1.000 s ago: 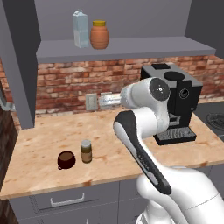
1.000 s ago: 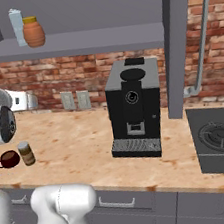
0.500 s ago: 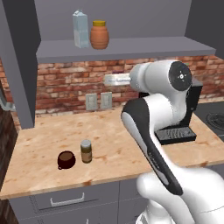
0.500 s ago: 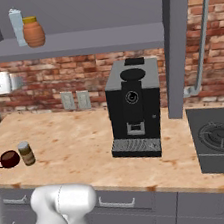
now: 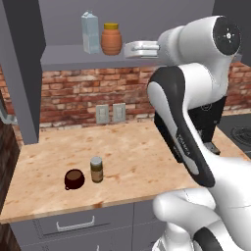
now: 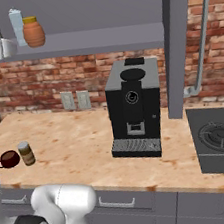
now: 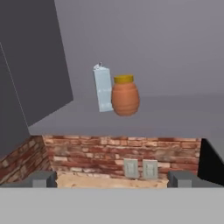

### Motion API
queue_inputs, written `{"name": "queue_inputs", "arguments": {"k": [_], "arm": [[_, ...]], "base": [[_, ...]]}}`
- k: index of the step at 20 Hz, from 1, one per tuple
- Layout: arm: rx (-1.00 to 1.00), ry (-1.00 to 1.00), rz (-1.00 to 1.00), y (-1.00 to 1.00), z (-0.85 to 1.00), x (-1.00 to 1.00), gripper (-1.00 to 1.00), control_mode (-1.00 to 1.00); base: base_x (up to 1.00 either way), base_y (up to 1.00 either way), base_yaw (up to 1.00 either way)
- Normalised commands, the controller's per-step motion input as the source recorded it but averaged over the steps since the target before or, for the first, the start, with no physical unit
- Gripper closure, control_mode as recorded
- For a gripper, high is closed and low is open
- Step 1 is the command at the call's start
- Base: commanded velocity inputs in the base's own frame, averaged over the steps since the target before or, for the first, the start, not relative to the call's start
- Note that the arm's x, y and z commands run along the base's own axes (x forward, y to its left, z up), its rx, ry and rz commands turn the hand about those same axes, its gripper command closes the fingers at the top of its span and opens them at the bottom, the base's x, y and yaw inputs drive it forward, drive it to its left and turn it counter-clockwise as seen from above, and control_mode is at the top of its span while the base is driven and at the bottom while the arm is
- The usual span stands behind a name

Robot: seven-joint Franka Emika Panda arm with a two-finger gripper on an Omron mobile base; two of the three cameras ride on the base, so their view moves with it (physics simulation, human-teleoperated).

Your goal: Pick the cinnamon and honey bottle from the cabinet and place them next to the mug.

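The honey bottle (image 5: 111, 39) is squat and rounded, orange-brown with a yellow cap. It stands on the cabinet (image 5: 73, 58) shelf, touching or just beside one pale blue-white carton (image 5: 89, 33) on its left. The cinnamon (image 5: 96, 169) is a small dark brown jar with a pale lid, upright on the counter (image 5: 127, 157) just to the right of the mug (image 5: 74, 178), a squat dark brown cup whose small handle points left in the left base view.

The gripper (image 7: 112, 179) is raised to shelf height, to the right of the honey bottle and apart from it. Its jaws are spread wide, with nothing between them. In the hand view the two fingertips (image 7: 41, 178) sit far apart at the bottom, and the bottle and carton are centred above them.

In the left base view the arm covers most of the black coffee machine (image 6: 133, 108). In the right base view the hand is cut off at the left edge. The stove (image 6: 220, 139) is cut off at the right edge.

Counted: one honey bottle, one carton, one cinnamon, one mug, one coffee machine, two wall sockets (image 5: 110, 113).
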Motion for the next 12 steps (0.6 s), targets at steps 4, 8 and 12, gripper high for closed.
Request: {"name": "queue_inputs", "arguments": {"k": [4, 8, 12], "arm": [[0.00, 0.00, 0.00, -0.11, 0.01, 0.32, -1.00, -1.00], [0.00, 0.00, 0.00, -0.09, 0.00, 0.46, -1.00, -1.00], [0.00, 0.00, 0.01, -0.03, -0.01, 0.53, -1.00, -1.00]], "base": [[0.00, 0.00, 0.00], [0.00, 0.00, 0.00], [0.00, 0.00, 0.00]]}}
